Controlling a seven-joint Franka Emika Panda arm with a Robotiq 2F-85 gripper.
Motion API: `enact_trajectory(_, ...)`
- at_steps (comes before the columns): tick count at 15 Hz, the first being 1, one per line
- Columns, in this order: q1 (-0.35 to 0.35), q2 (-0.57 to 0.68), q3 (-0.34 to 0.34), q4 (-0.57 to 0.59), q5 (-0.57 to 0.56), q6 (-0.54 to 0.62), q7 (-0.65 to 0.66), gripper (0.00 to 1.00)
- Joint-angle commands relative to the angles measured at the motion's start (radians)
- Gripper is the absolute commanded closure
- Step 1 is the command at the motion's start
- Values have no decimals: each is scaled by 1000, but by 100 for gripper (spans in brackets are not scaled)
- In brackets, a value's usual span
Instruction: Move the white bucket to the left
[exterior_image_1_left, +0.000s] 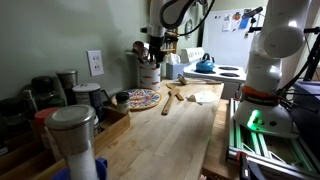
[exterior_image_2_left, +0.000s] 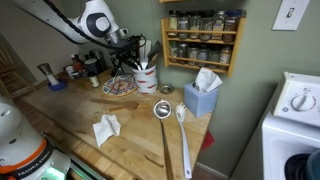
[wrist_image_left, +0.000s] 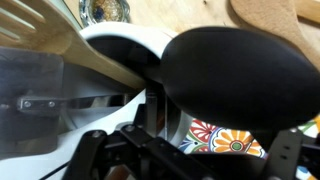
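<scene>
Near the table's back edge, right of the patterned plate (exterior_image_2_left: 118, 86), the white bucket (exterior_image_2_left: 146, 80) is met at its rim by the gripper (exterior_image_2_left: 135, 62), lowered beside the utensils (exterior_image_2_left: 152, 50), presumably for a wall pinch; the fingers are fully open.

This is a home kitchen. A long wooden counter (exterior_image_1_left: 160, 140) runs along the wall, and a spice rack (exterior_image_2_left: 203, 38) full of jars hangs above its back edge. Beyond its far end stands a white stove (exterior_image_1_left: 226, 74) with a blue kettle (exterior_image_1_left: 205, 64). Near the back edge, the white bucket (exterior_image_2_left: 146, 78) holds cooking utensils. A steel canister (exterior_image_1_left: 74, 135) stands at the near corner.
</scene>
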Motion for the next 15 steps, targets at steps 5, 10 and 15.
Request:
enact_trajectory(5,-37,51,4,-6,-8,105,-23,32)
enact_trajectory(10,-48,80,6,-2,-5,124,-32,33)
enact_trajectory(15,-55,95,7,0,-8,131,-36,67)
